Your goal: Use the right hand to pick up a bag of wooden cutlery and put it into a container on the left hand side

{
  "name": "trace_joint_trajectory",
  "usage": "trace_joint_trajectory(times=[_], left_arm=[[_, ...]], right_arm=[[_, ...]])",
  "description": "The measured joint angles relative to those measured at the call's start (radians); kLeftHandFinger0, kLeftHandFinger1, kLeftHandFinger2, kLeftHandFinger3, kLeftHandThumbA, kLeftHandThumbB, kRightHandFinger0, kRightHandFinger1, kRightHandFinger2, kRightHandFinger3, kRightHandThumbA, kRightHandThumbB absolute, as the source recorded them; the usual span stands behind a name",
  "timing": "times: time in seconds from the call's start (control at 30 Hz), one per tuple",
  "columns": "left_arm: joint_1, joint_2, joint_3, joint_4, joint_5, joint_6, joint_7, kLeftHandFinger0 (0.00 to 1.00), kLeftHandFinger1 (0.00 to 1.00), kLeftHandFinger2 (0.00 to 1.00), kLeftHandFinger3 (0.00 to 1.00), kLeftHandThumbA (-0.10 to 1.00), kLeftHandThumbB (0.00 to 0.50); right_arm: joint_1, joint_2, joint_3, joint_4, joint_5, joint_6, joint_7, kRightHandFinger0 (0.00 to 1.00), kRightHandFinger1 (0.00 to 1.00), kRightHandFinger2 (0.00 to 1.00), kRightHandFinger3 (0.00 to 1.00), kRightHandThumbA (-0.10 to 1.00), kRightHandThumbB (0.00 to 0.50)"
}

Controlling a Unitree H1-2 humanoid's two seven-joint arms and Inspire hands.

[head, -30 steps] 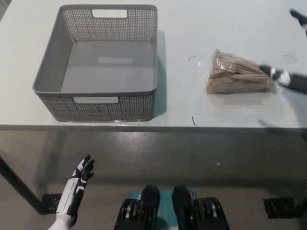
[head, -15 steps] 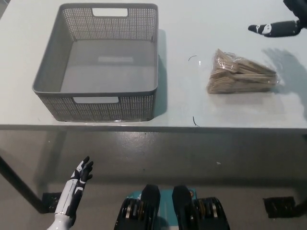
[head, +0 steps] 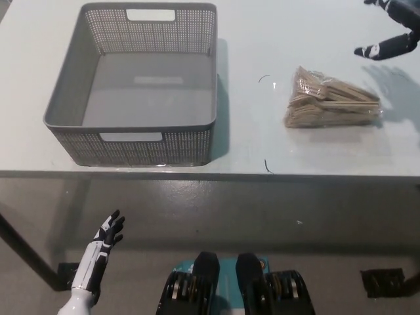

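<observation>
Here the bag of wooden cutlery [head: 331, 100] lies unheld near the table's [head: 262, 39] right edge, the right hand [head: 392, 29] hovering spread above, seemingly to grasp it; the container [head: 134, 85] waits empty leftward.

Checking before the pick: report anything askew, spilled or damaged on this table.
Nothing stands out. The clear bag of wooden cutlery lies intact on the white table, right of the empty grey perforated plastic basket. Two thin dark curls beside the bag look like stray scraps.
</observation>
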Motion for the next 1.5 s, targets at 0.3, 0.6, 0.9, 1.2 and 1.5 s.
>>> trace_joint_trajectory(times=[0.3, 0.6, 0.9, 1.2, 1.5], left_arm=[[-0.01, 0.003, -0.004, -0.001, 0.008, 0.002, -0.001, 1.0, 1.0, 1.0, 1.0, 1.0, 0.223], [-0.014, 0.008, -0.01, -0.001, 0.019, 0.004, -0.008, 1.0, 1.0, 1.0, 1.0, 1.0, 0.224], [-0.017, 0.01, -0.012, -0.001, 0.021, 0.004, -0.019, 1.0, 1.0, 1.0, 1.0, 1.0, 0.241], [-0.018, 0.01, -0.012, -0.002, 0.021, 0.005, -0.026, 1.0, 1.0, 0.96, 1.0, 1.0, 0.233], [-0.025, 0.011, -0.012, -0.001, 0.024, 0.005, -0.035, 1.0, 1.0, 0.95, 1.0, 1.0, 0.236]], right_arm=[[0.0, -0.017, 0.016, -0.04, -0.007, -0.002, 0.108, 1.0, 1.0, 1.0, 1.0, 0.77, 0.5], [0.002, -0.016, 0.023, -0.051, -0.013, -0.008, 0.143, 1.0, 1.0, 1.0, 1.0, 0.74, 0.5], [0.006, -0.01, 0.064, 0.0, -0.036, -0.013, 0.143, 1.0, 1.0, 1.0, 1.0, 0.71, 0.5], [0.008, 0.019, 0.087, 0.085, -0.057, -0.039, 0.139, 1.0, 1.0, 1.0, 1.0, 0.69, 0.5], [0.03, 0.036, 0.09, 0.102, -0.059, -0.054, 0.125, 1.0, 1.0, 1.0, 1.0, 0.69, 0.5]])
